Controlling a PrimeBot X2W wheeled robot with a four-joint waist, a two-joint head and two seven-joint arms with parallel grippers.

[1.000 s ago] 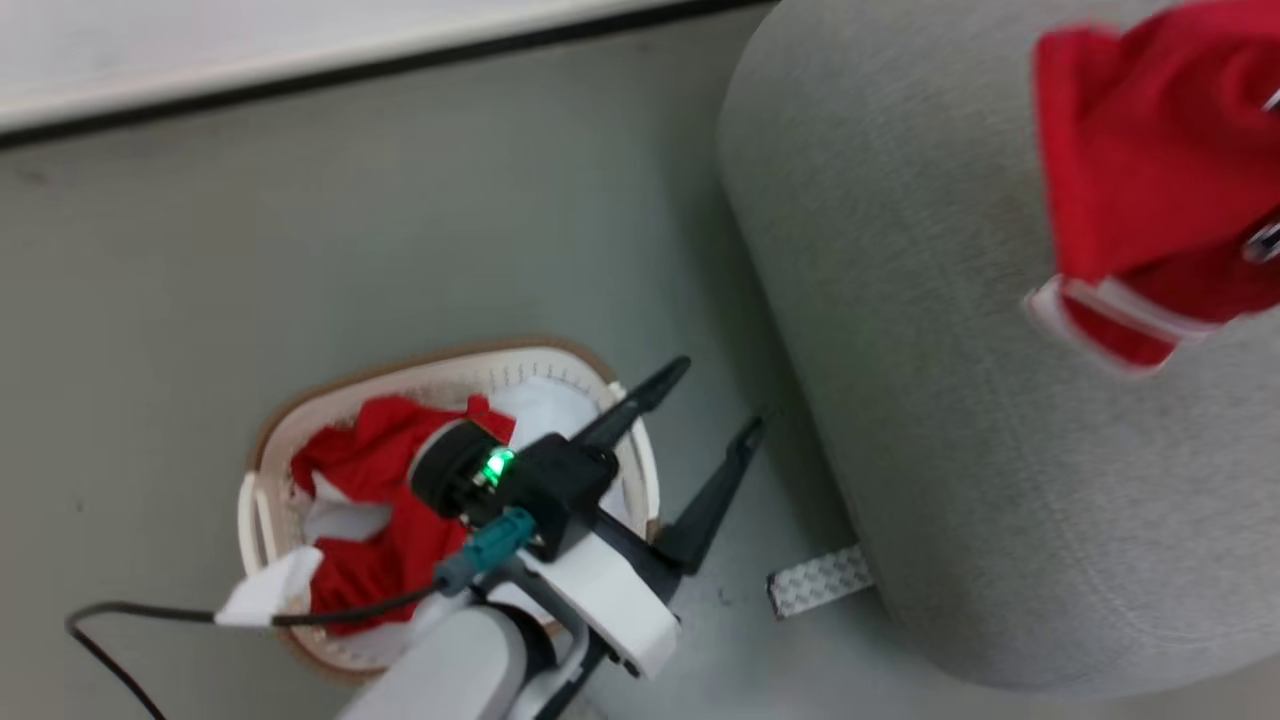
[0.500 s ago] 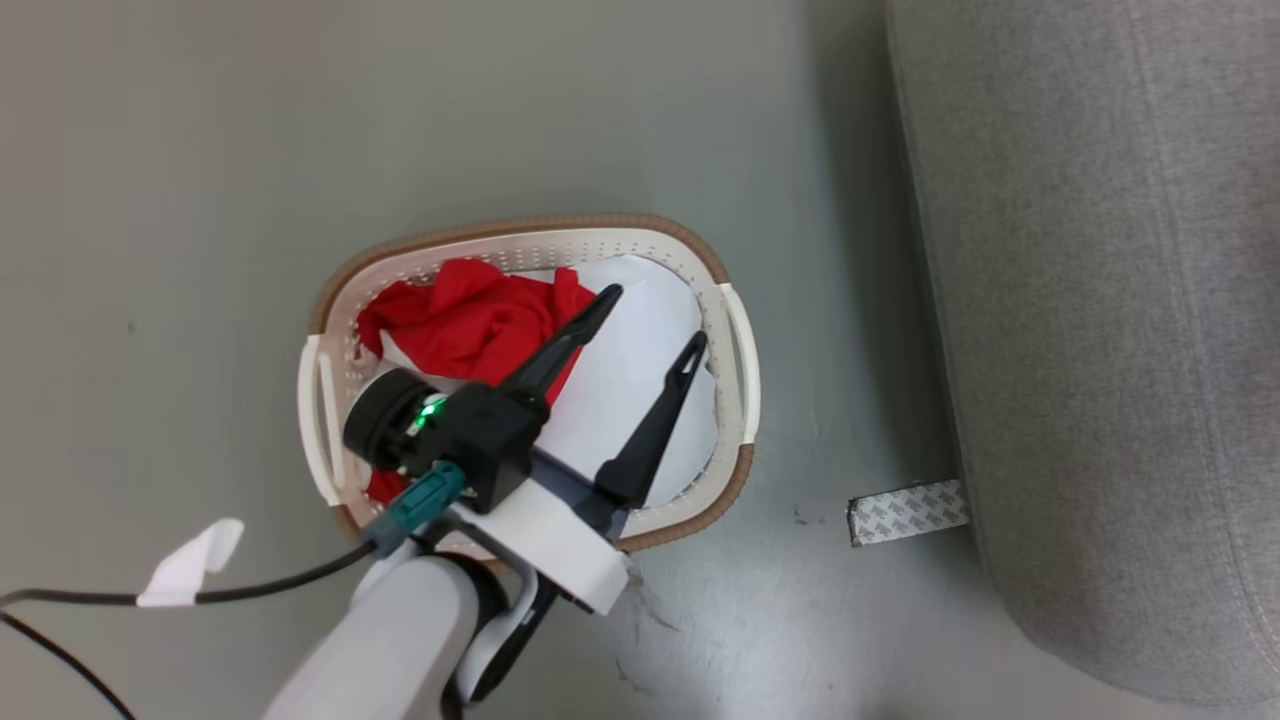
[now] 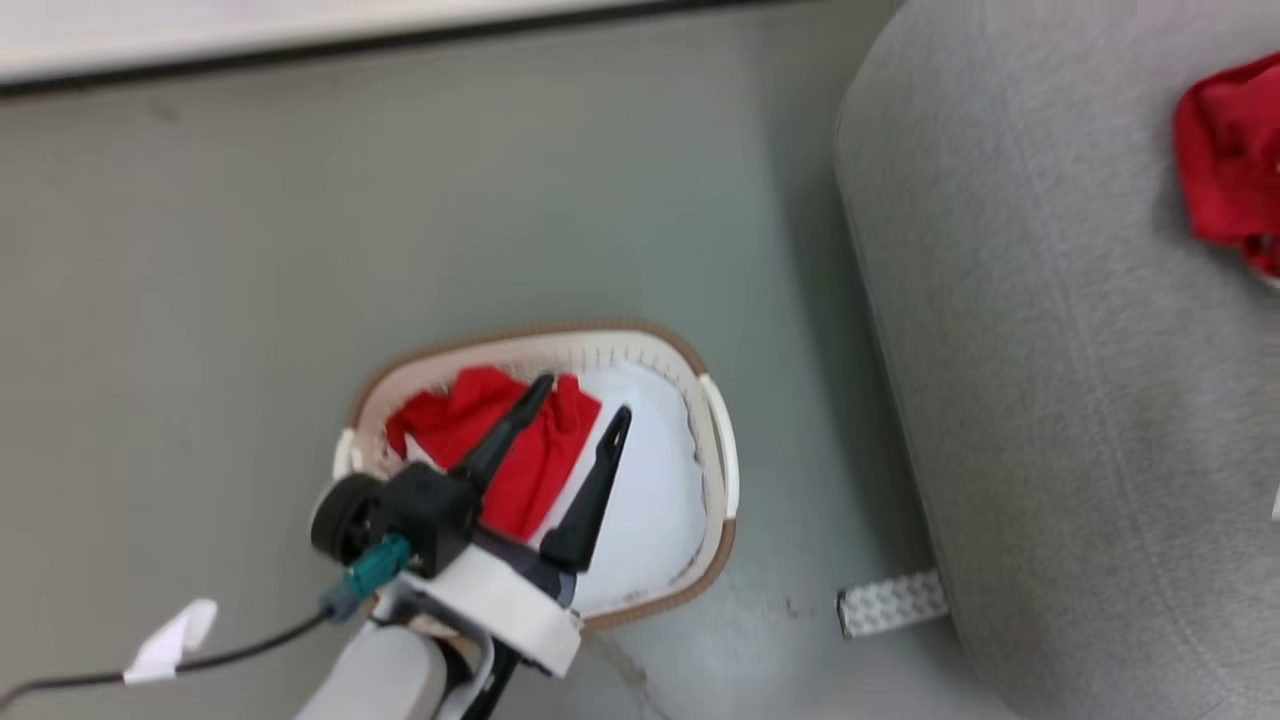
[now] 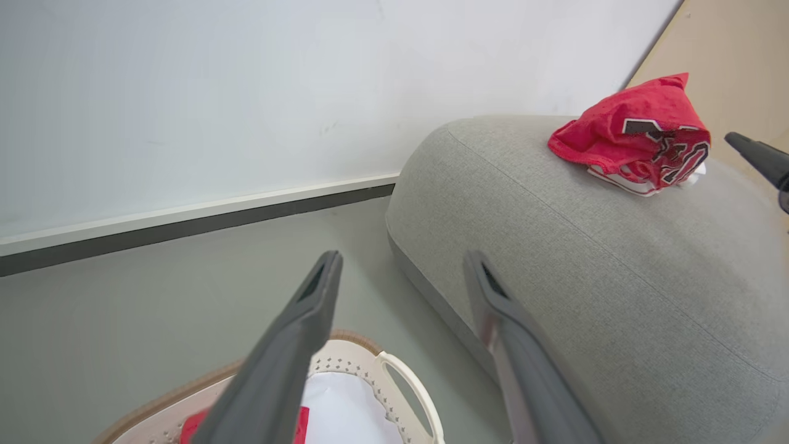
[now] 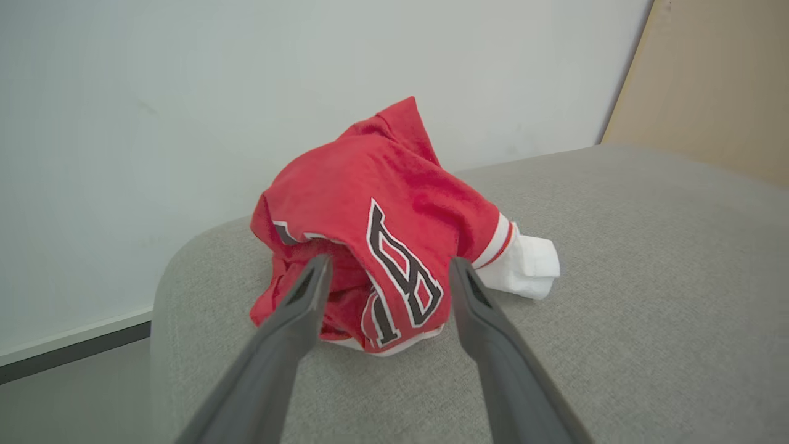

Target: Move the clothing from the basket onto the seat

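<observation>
The head view's right edge cuts off the jersey (image 3: 1225,170) lying on the sofa (image 3: 1050,420) — no lettering can be read there. The left gripper (image 3: 583,397) and its wrist cover part of the red garment (image 3: 450,425) and the near rim of the basket (image 3: 715,440). In the right wrist view the jersey's letters fold under — incomplete.

The large rounded fabric-upholstered sofa (image 3: 1050,400) is mid-grey with a fine woven fleck. On the sofa, the crumpled bright red fabric jersey (image 5: 382,234) carries black characters outlined in white, plus white-and-red striped trim. Beside the sofa, the oval perforated plastic laundry basket (image 3: 722,460) is cream-white with a brown woven-look rim; it holds a plain red fabric garment (image 3: 500,450) and a plain white pad (image 3: 655,500). The smooth floor (image 3: 300,250) around the sofa is pale grey-green. At the sofa's foot, a short tape strip (image 3: 890,603) is white with a grey repeating print.
</observation>
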